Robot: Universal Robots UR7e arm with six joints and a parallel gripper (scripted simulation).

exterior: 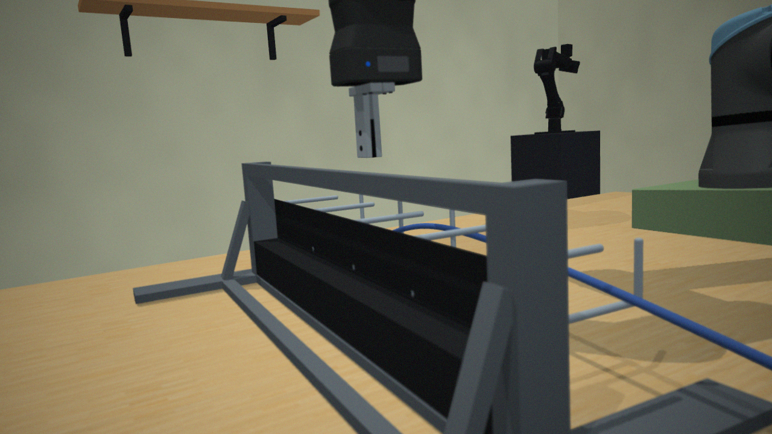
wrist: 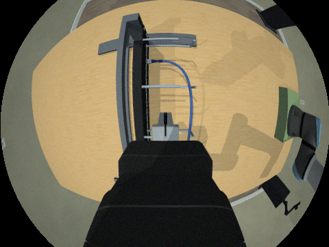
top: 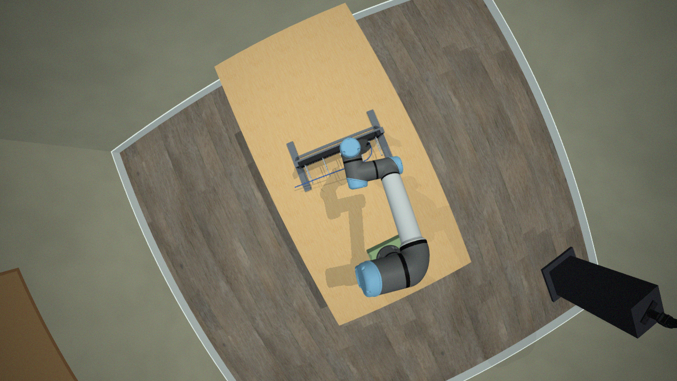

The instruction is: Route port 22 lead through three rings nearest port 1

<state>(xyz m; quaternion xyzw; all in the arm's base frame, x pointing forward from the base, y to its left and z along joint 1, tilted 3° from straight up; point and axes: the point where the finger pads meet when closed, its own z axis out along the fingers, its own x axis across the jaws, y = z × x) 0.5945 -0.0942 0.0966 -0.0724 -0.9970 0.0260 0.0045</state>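
The blue lead leaves its jack near the panel's high-number end, bows forward and runs along the rack's front past the port-1 end. In the exterior view it appears between the upper and lower rods of the nearest ring, at the port-1 end. At the other two port-1-end rings its place is unclear. In the wrist view it crosses a ring near its front. My gripper is shut and empty, above the rack and behind the lead. The wrist hides it in the top view.
The grey rack stands upright on the wooden table. Its top bar is below my fingertips. The lead's free end reaches just past the port-1-side foot, over the table. The green base block carries the arm.
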